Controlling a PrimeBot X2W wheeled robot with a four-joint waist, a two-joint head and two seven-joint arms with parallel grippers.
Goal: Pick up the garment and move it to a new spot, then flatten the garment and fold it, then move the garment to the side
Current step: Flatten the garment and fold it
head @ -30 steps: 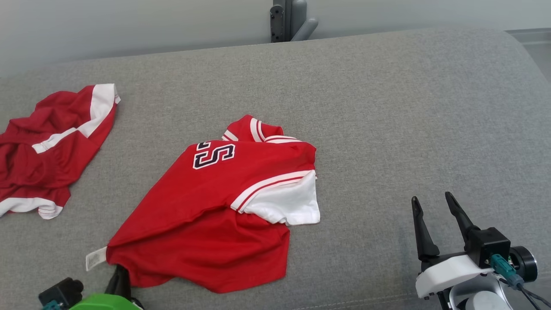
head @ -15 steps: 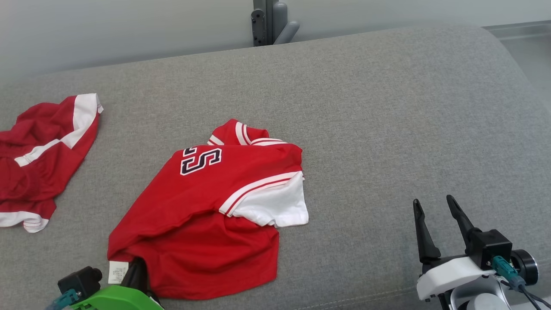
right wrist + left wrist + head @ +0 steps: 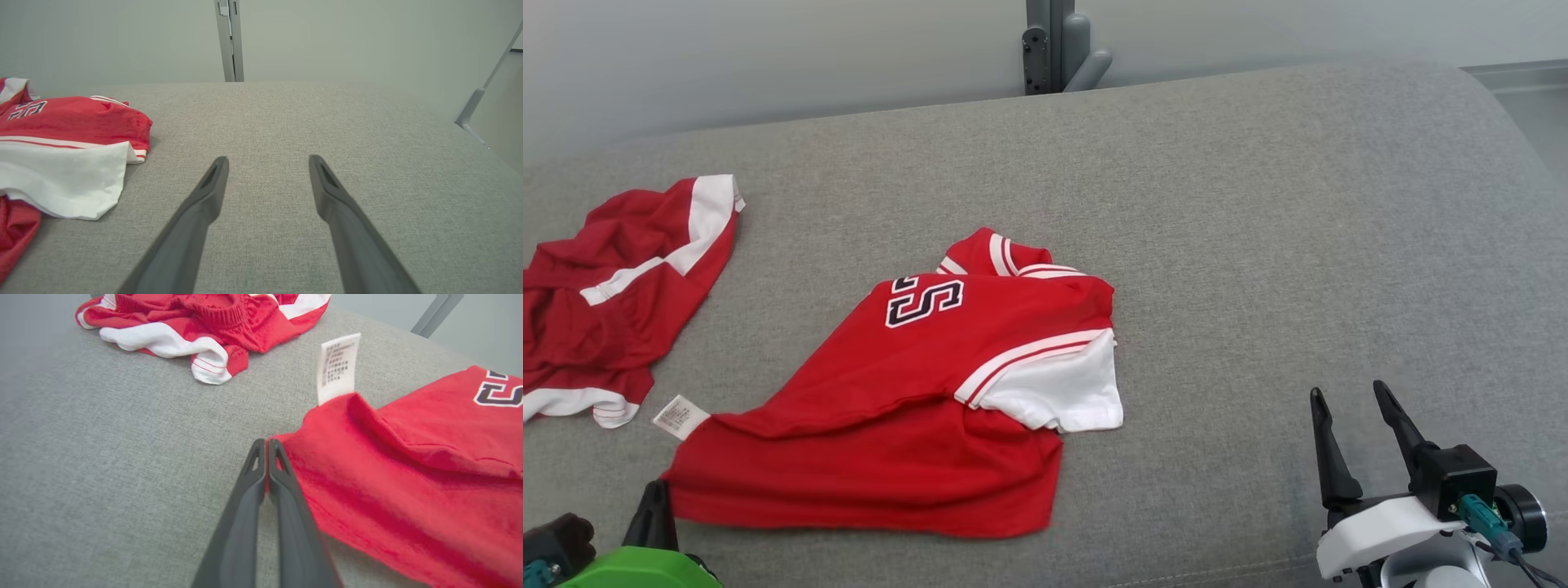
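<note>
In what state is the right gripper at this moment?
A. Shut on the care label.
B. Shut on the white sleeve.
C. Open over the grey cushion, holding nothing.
C: the right gripper has its fingers apart over the grey cushion, clear of the red jersey.

Red, white-sleeved garment point(image 3: 890, 441); grey cloth surface point(image 3: 1258, 204)

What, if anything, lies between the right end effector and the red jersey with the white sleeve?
Nothing visible does. The open right end effector stands over the bare grey cushion, and that bare fabric runs from it to the white sleeve of the red jersey on its left.
</note>
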